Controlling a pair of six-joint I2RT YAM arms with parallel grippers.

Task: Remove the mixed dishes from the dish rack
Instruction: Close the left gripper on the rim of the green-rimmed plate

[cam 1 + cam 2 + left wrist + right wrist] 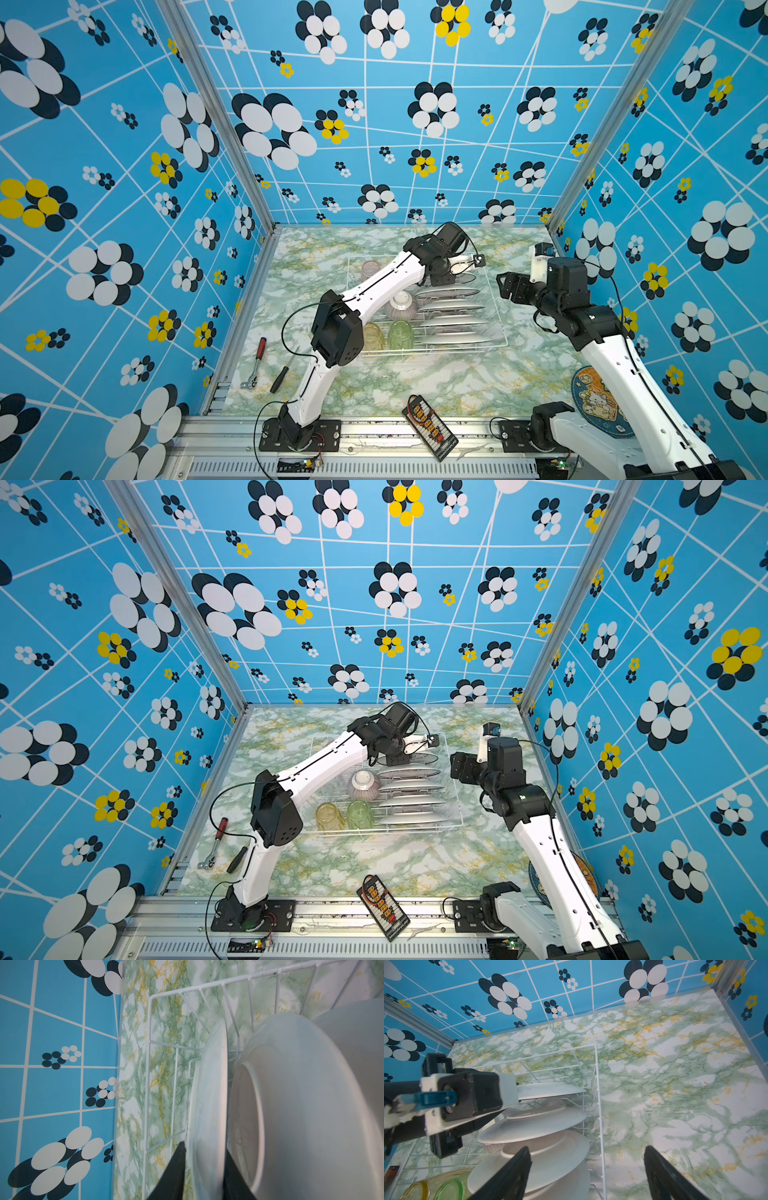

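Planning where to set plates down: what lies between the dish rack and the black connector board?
Nothing: in both top views the marble tabletop between dish rack and board is bare.

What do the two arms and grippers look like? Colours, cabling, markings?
Both the left arm and right arm have white link shells with black joint housings. A thin black cable loops loosely beside each. The left gripper and right gripper carry black tapered fingers. No readable markings.

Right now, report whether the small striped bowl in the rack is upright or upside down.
Upside down. In both top views the striped bowl shows its white foot ring on top, its striped outside flaring downward.
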